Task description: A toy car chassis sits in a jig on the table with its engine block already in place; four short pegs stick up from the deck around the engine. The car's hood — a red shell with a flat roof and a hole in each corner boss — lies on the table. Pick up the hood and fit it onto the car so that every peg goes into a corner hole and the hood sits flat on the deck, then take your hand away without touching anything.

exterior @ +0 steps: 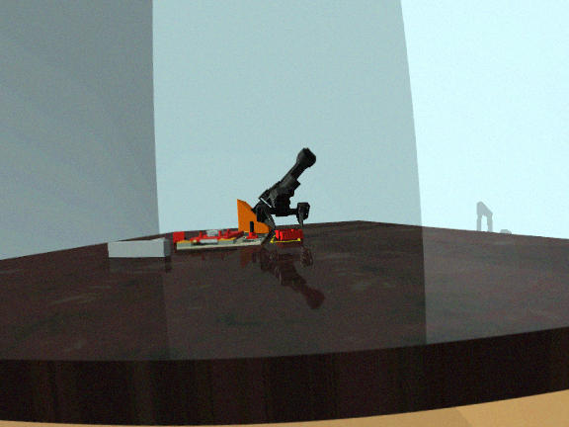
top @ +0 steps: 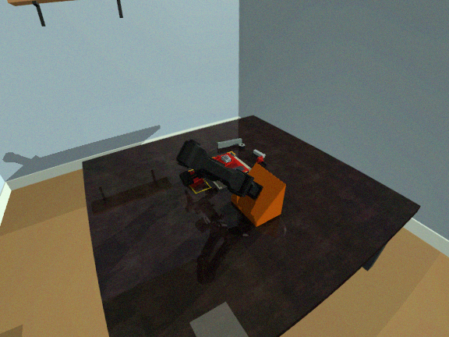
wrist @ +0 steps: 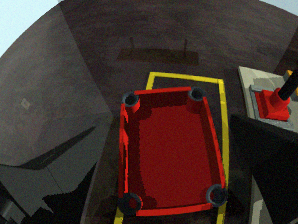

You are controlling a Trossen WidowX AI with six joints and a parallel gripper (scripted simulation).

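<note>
Judging by the pictures, pickup lies ahead: the red hood (top: 197,180) (exterior: 287,234) (wrist: 172,150) sits within the yellow outline (top: 202,191) (exterior: 286,241) (wrist: 225,120), beneath the gripper (top: 187,178) (exterior: 286,222) (wrist: 170,142), whose jaws stand almost fully open, holding nothing. In the wrist view, the jig (wrist: 247,80) is toward two o'clock; lifting, fitting and withdrawal remain.

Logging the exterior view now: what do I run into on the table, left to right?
Pale grey block → red car chassis → orange wedge → red hood. The arm is left out, as it overlaps the wedge and hood.
</note>
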